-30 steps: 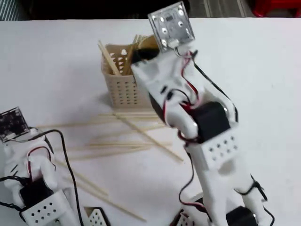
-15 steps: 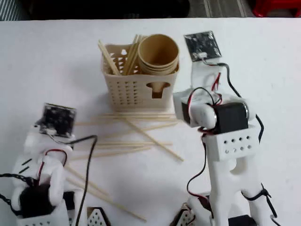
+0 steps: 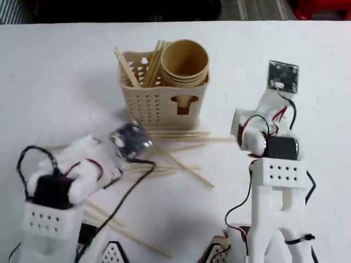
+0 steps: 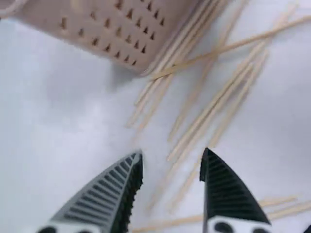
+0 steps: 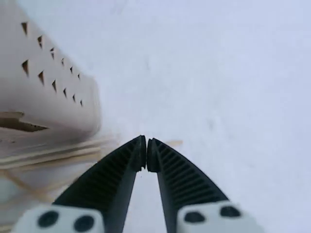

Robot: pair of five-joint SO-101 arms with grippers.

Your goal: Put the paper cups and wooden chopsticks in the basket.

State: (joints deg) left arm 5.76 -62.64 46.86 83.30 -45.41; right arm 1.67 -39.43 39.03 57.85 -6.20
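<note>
Basket [image 3: 159,104] is seen standing toward the far middle of the white table [image 3: 66,66]; its pale walls are pierced with rows of small holes. A stack of paper cups [image 3: 185,60] is set upright in its right side, mouth open upward; a few wooden chopsticks [image 3: 127,68] are leaned in its left side, their ends sticking up past the rim. Loose chopsticks [image 3: 181,164] are scattered flat on the table in front of the basket; some are crossed over one another, and a few are laid along its near wall. The left gripper [image 4: 171,154] is poised just above the loose chopsticks, jaws spread apart with nothing between them; the right gripper [image 5: 146,154] is seen low over the table near the basket's right corner, its tips pressed together on nothing.
</note>
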